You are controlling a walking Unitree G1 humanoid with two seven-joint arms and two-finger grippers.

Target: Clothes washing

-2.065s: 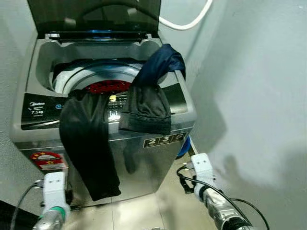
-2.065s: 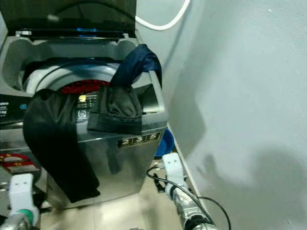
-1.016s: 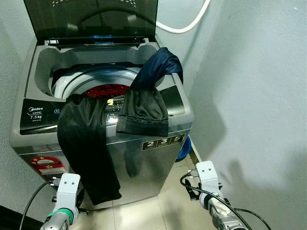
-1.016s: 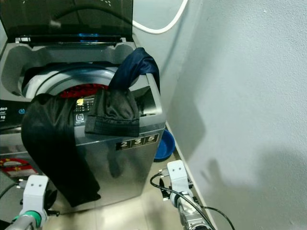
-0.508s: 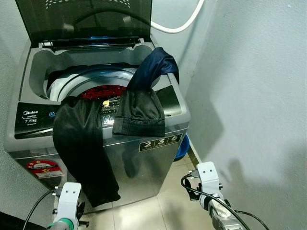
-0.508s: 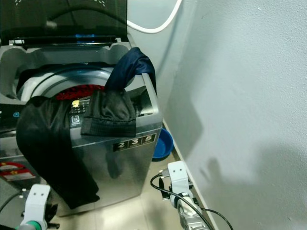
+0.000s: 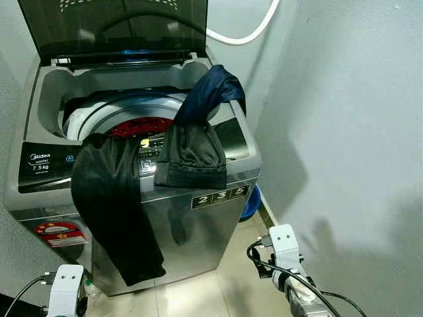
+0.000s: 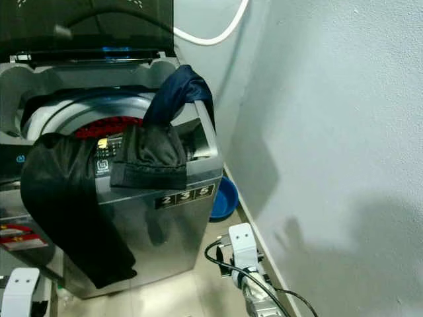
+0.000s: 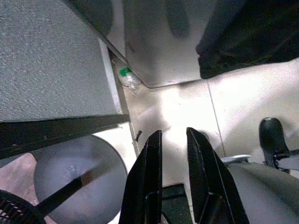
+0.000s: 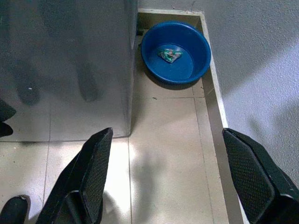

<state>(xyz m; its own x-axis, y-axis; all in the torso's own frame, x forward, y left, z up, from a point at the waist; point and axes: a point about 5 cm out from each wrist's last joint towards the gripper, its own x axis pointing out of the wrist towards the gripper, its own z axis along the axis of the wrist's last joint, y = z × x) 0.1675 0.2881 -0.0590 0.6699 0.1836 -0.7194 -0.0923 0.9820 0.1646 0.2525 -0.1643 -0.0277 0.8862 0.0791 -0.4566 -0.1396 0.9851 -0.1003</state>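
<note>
Grey wall (image 7: pixel 357 119) runs along the right of the scene from 12 to 5 o'clock, leaving a narrow strip of tiled floor (image 10: pixel 163 140) between it and the top-loading washing machine (image 7: pixel 198 224), which fills the upper left. The machine's lid (image 7: pixel 112 26) stands raised at 12 o'clock, and a white hose (image 7: pixel 244 36) loops on the wall behind it. Inside the open tub a red item (image 7: pixel 142 125) lies at the drum's centre.

Two garments drape over the machine's front edge. A long black garment (image 7: pixel 115 211) hangs at 9 o'clock from the control panel down the steel front, its hem ending just above the floor. A second dark garment (image 7: pixel 192 155) lies folded over the front rim at centre; its navy part (image 7: pixel 215 92) rises over the tub's right rim.

A blue basin (image 10: pixel 176 51) sits on the floor in the corner between the machine's right side and the wall, touching neither arm, with a small crumpled item inside it.

The left gripper (image 9: pixel 173 140) hangs low at 7 o'clock, beside the machine's lower left corner — its jaws nearly together, a thin gap between them, holding nothing. The right gripper (image 10: pixel 177 154) hangs low at 5 o'clock over the open floor strip — its jaws wide apart and empty, the basin ahead of them.
</note>
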